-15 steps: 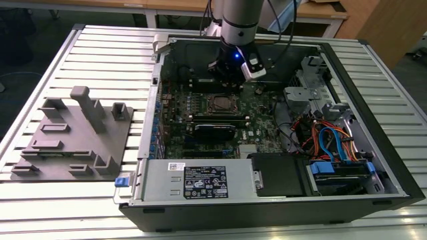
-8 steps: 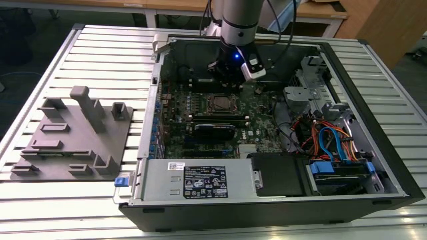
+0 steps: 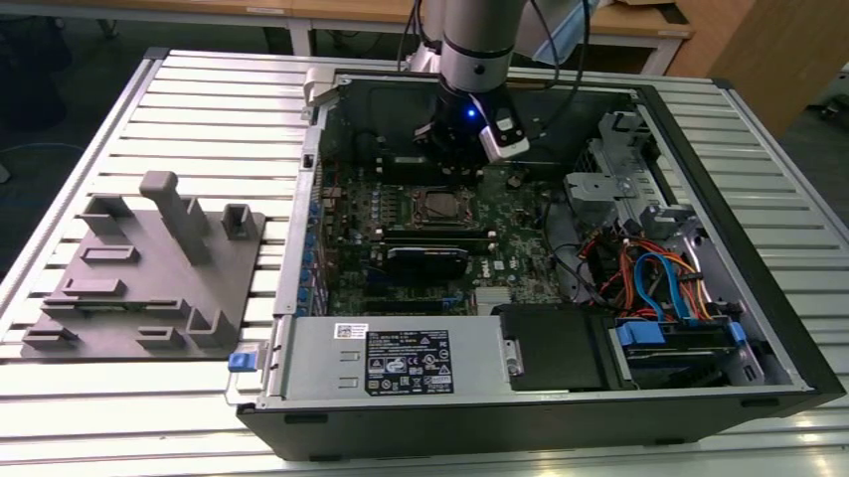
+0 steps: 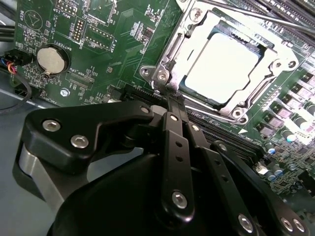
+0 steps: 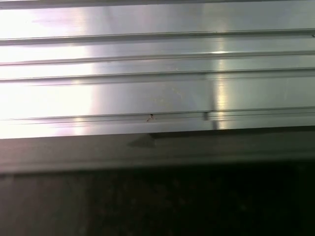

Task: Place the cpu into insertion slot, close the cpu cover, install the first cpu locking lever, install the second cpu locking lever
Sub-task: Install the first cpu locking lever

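Ribbed aluminium worktop (image 3: 199, 99) carrying an open computer case (image 3: 531, 417) and, lying just beside it, a grey fixture tray (image 3: 139, 298).

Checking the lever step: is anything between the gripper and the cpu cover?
Nothing visible. In the second wrist view the gripper sits at the corner of the cpu cover, which lies closed over the cpu; no cable or part crosses between them.

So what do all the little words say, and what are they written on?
Big dark sticker on the silver box: print too small to read.
Small white label on the same box: too small to read.
White lettering on the green board near the round battery: tiny and tilted, not readable for sure.
The cpu: washed out by glare, no words readable.
Metal slats: no words.
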You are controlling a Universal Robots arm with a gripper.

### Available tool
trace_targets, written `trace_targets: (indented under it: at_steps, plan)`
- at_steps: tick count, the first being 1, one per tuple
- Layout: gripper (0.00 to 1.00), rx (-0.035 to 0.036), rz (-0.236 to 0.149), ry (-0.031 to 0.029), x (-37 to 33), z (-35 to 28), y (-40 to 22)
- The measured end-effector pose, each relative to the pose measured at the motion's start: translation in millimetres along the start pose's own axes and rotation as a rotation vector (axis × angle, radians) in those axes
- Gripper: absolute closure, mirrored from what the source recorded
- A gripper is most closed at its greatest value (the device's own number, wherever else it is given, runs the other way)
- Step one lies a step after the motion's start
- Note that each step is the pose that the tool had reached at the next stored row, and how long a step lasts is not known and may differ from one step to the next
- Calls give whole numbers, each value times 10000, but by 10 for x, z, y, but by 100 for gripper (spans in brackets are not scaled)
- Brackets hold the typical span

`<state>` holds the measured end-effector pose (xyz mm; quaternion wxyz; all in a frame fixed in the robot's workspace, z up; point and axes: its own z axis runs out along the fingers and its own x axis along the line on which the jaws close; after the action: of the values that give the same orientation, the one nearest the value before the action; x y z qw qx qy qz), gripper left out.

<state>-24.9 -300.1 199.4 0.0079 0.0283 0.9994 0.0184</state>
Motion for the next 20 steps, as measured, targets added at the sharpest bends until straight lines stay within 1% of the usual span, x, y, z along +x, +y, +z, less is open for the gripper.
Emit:
trace_targets:
  at_steps: [13, 16, 20]
  plan:
    - [90, 6, 0, -1, 0, -10, -3]
    - [90, 48, -1, -3, -1, -10, -3]
    - [90, 146, -2, -9, -1, -8, -3]
